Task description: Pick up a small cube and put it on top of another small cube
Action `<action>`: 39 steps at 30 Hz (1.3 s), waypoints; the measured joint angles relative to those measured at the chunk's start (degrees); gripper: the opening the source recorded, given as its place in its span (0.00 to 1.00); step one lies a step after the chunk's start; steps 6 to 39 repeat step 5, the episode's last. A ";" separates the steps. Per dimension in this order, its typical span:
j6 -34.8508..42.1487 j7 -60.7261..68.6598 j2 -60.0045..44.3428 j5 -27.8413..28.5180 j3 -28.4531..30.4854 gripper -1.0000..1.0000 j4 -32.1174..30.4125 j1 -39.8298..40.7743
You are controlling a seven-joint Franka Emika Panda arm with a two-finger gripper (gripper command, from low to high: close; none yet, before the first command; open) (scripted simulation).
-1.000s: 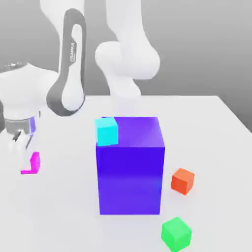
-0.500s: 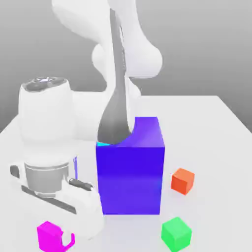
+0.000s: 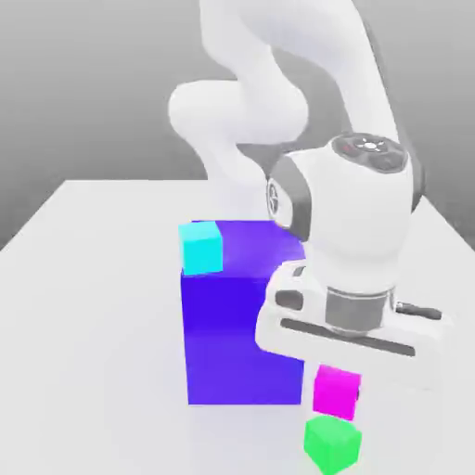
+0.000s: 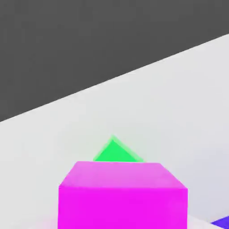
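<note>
- Your gripper [image 3: 336,388] jaws pinch the magenta cube [image 3: 335,391], lifted off the worktop [image 3: 93,371]
- It hangs just above the green cube [image 3: 331,442], beside the blue block [image 3: 237,320]

Magenta cube [image 3: 335,391]: now hanging under end effector [image 3: 336,376] just above green cube [image 3: 331,442], having crossed from blue block's [image 3: 243,315] left side; orange cube now being hidden.
</note>
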State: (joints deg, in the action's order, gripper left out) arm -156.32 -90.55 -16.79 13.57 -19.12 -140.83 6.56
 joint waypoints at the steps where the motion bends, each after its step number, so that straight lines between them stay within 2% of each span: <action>1: 0.00 0.00 0.00 0.00 0.00 1.00 0.00 0.00; 39: 0.00 0.00 0.00 0.00 0.00 1.00 0.00 0.00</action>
